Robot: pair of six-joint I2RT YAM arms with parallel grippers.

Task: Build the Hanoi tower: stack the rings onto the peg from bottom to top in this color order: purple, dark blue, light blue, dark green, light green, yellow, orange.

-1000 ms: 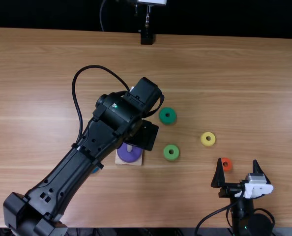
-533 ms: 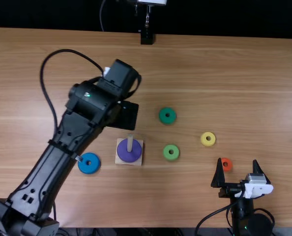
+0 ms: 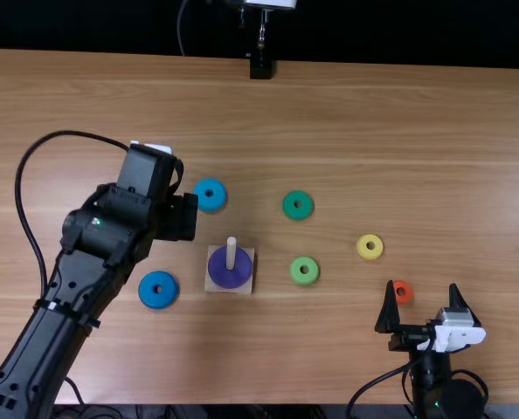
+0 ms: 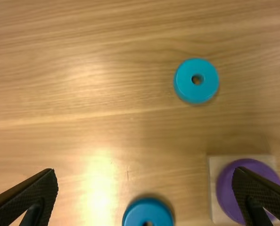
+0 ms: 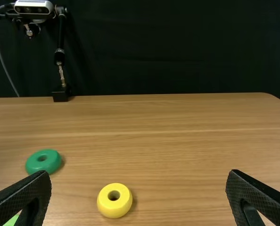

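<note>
The purple ring (image 3: 222, 274) is seated around the peg (image 3: 231, 251), flat on the base (image 3: 249, 284), so a broad footing is given to the tower. The left gripper (image 4: 144, 170) is spread wide with nothing held — presumably so that the dark blue ring (image 3: 158, 301), lying beside the base, can be straddled next. The light blue ring (image 3: 210, 204), dark green ring (image 3: 288, 207), light green ring (image 3: 294, 272), yellow ring (image 3: 361, 248) and orange ring (image 3: 408, 293) are laid flat and apart, within easy grasp. The right gripper (image 3: 421, 285), also widely parted, is empty.

Robot arms (image 3: 91, 249) and a mounted camera (image 5: 34, 8) suggest a robotics lab.
</note>
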